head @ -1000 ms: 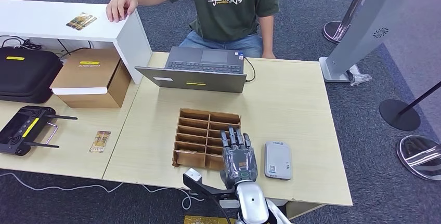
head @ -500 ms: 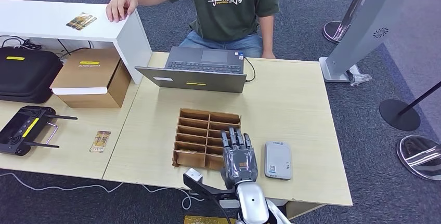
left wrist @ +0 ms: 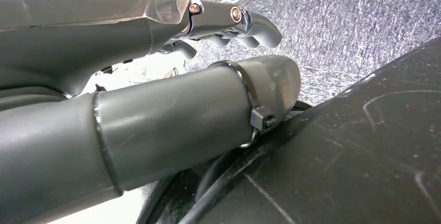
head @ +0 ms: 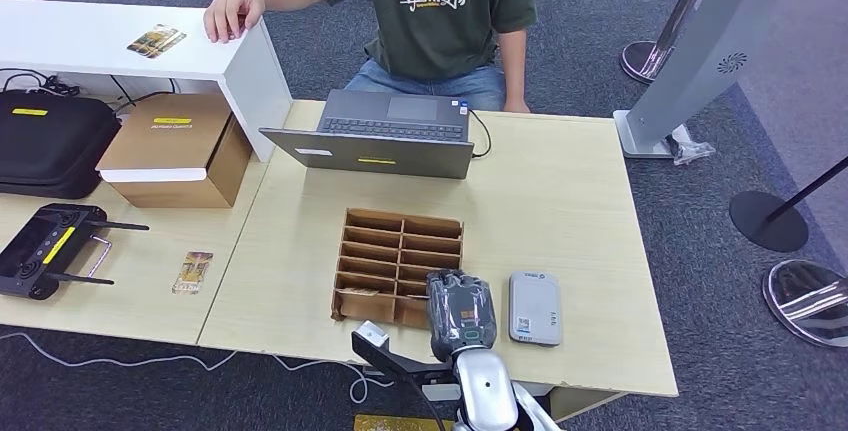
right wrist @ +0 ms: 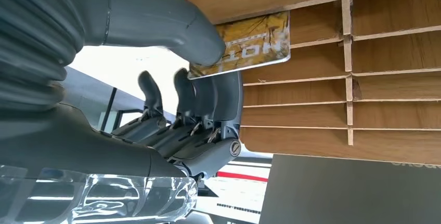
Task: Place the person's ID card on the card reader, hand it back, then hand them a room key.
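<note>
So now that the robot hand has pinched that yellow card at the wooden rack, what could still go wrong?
1. The right robot hand seems to pinch the room key card only near one edge, so it might slip or twist when lifted.
2. The card sits right against the wooden rack, so it could catch on a divider coming away.
3. The laptop stands between the rack and the person, so reaching across could bump it.

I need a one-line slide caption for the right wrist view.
Right hand pinches a yellow patterned card at the brown wooden slotted organizer.
</note>
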